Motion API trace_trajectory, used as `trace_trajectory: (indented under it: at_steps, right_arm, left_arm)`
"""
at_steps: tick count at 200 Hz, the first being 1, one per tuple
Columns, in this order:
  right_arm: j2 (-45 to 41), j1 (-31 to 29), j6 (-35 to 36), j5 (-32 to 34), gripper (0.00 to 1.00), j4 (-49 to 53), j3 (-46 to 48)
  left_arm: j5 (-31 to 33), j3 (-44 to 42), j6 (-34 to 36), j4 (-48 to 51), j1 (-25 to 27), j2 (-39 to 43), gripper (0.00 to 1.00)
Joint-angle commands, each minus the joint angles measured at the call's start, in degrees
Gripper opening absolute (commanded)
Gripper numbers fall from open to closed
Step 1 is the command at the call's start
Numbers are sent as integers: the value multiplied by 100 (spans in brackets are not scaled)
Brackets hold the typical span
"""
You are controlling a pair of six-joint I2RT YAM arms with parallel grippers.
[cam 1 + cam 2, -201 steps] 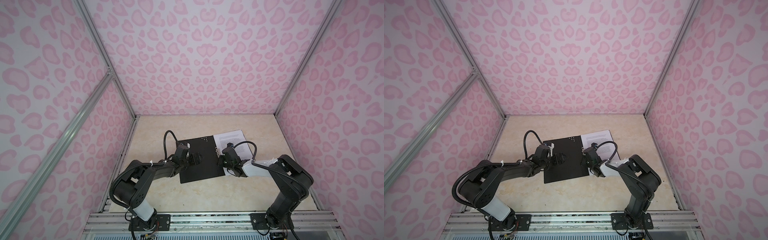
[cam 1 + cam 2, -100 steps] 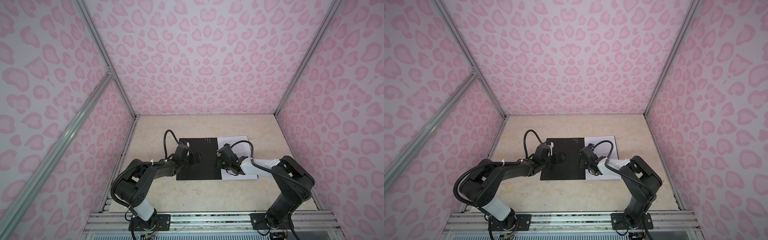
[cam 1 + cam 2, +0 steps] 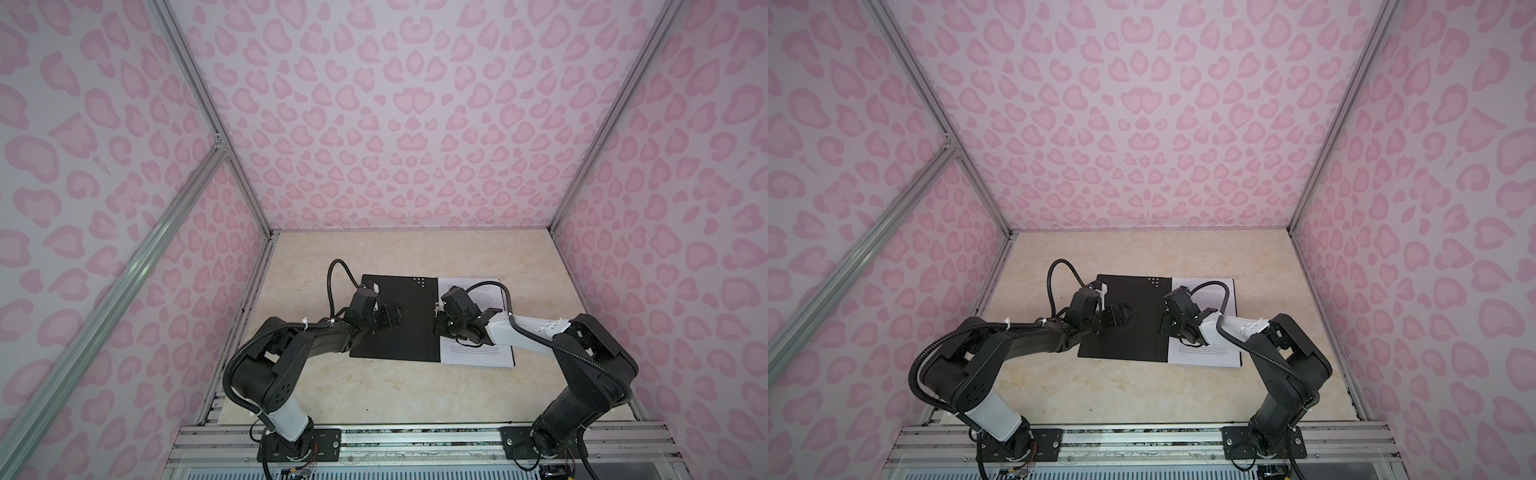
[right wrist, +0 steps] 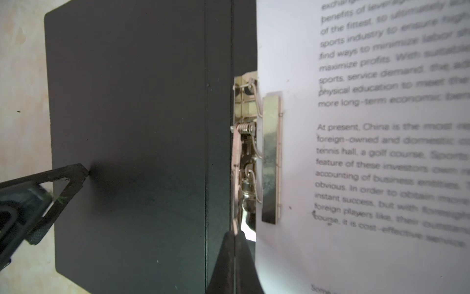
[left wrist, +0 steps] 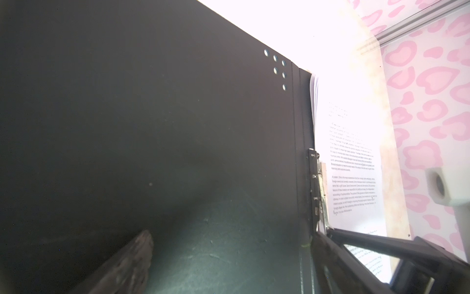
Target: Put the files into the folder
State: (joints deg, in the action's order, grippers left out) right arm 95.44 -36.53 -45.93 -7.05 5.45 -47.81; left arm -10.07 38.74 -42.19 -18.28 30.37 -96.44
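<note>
Folder [image 3: 407, 336] and files [image 3: 478, 353] are lying squarer than before, mid-frame; right gripper [image 4: 234, 238], pressed together, is partly covering clip [image 4: 270, 157]; left gripper [image 3: 394, 319] is resting spread.

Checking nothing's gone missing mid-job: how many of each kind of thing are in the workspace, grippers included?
folder: 1
stack of files: 1 (sheets cannot be counted)
metal clip: 1
grippers: 2 (left gripper open, right gripper shut)
Total: 5
</note>
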Motion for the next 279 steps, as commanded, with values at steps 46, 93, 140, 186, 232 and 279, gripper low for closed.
trace_trajectory:
  at_steps: [46, 93, 140, 186, 232, 279]
  right_arm:
    - [-38, 72, 225, -153, 0, 844, -37]
    - [241, 43, 251, -131, 0, 917, -129]
    - [501, -22, 304, 40, 0, 1104, -167]
    - [729, 19, 357, 466, 0, 1263, 31]
    - [1176, -194, 398, 751, 0, 1589, -230]
    - [1338, -247, 621, -293, 0, 1433, -908]
  left_arm:
    - [31, -116, -223, 2167, -5, -235, 100]
    - [57, -99, -212, 2180, -5, -261, 100]
    - [48, -90, -214, 2178, -5, -269, 100]
    - [90, -77, -215, 2213, -5, -261, 100]
    - [110, -51, -210, 2189, 12, -300, 99]
    - [40, -11, -253, 2145, 67, -436, 99]
